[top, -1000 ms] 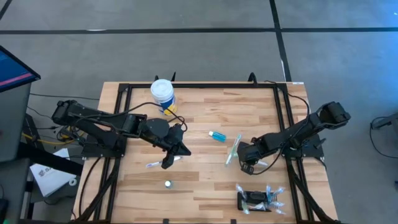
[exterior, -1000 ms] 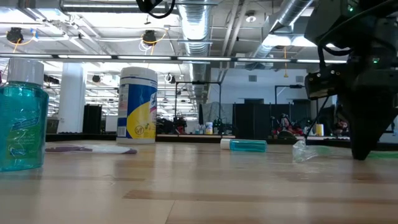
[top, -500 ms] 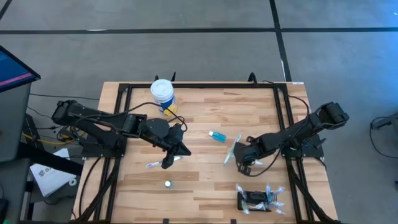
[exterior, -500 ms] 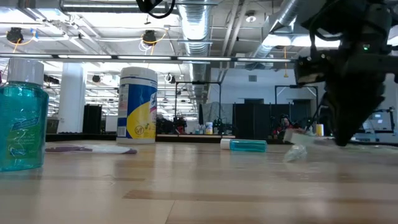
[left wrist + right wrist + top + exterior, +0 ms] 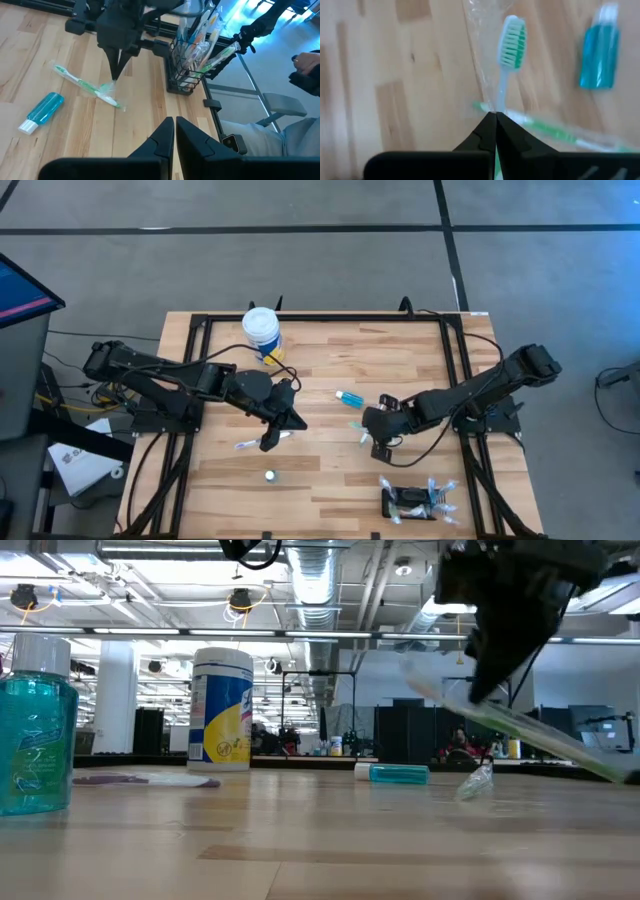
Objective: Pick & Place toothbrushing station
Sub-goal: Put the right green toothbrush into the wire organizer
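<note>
Right gripper (image 5: 374, 442): closed on wrapped green toothbrush (image 5: 87, 87) — mid-surface
Left gripper (image 5: 268, 443): closed, empty
Toothbrushing station (image 5: 410, 503): near surface's (image 5: 330, 385) front edge — holding brushes

a robotics lab or workshop: bare ceiling ducts (image 5: 320, 580) and strip lights over a wide open hall, grey concrete floor (image 5: 300, 260) (taped lines), framed wooden counter (image 5: 330, 360) carrying two arms.
</note>
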`<state>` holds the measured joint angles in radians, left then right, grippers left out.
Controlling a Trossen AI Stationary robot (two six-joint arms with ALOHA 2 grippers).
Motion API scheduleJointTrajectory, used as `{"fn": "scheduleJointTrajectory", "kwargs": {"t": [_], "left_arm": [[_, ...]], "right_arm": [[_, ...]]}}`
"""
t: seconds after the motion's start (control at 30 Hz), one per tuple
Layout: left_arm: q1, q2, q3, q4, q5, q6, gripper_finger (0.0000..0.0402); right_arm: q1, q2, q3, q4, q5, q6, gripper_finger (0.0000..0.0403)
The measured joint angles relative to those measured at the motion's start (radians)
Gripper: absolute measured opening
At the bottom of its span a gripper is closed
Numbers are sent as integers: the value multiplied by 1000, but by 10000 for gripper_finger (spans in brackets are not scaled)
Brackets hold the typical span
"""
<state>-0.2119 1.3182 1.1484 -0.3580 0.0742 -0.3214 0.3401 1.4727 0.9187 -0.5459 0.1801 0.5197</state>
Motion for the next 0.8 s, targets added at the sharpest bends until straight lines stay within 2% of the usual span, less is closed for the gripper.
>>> {"fn": "scheduleJointTrajectory", "kwargs": {"t": [0.37, 0.8], "left_arm": [[0, 0, 0, 5, -47, 34, 12], [-6, 0, 0, 67, -76, 109, 12]], "right_arm": [[2, 0, 161, 25, 121, -96, 0], [28, -46, 215, 268, 188, -266, 0]]}}
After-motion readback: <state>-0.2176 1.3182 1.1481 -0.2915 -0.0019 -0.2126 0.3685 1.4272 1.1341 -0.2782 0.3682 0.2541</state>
